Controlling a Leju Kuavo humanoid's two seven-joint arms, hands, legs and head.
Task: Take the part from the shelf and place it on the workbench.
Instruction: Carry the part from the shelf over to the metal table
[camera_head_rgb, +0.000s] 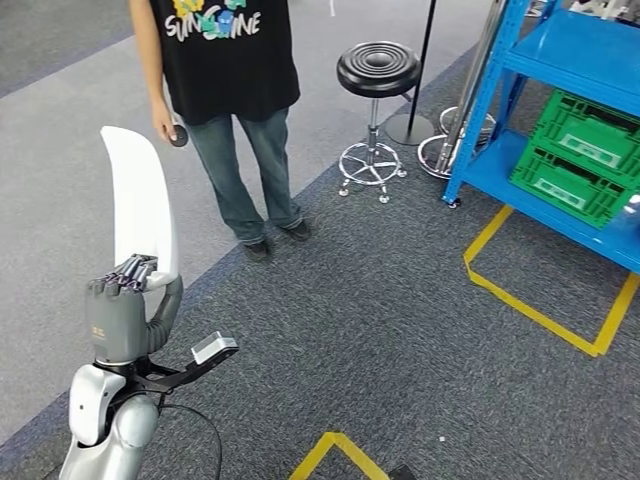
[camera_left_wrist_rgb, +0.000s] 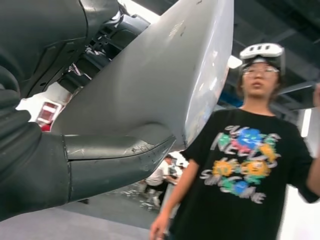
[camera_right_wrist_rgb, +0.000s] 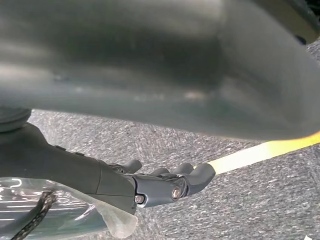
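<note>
From the head view I have my left hand (camera_head_rgb: 121, 300) raised at the lower left of the frame, its dark fingers wrapped over the bottom end of the part (camera_head_rgb: 142, 205), a long white curved panel that stands upright out of the grip and tapers to a rounded tip at the top. The left wrist view confirms the hold: the thick grey thumb (camera_left_wrist_rgb: 113, 160) lies pressed along the underside of the part (camera_left_wrist_rgb: 162, 75), whose pale surface sweeps up and away from the palm. The part is therefore carried in the air above the grey carpet (camera_head_rgb: 392, 320), off the shelf and not resting on anything. The blue shelf (camera_head_rgb: 558, 70) stands at the far right, with two green crates (camera_head_rgb: 581, 155) on its lower level, and yellow floor tape (camera_head_rgb: 528, 305) marks a box on the carpet just in front of it. A person (camera_head_rgb: 226, 100) in a black printed T-shirt and jeans stands straight ahead of me, just beyond the part, holding a small dark object in one hand, and a black round stool (camera_head_rgb: 376, 105) sits between the person and the shelf. My right hand (camera_right_wrist_rgb: 166, 182) shows in its own wrist view over the carpet, fingers loosely extended and apart with nothing in them.
</note>
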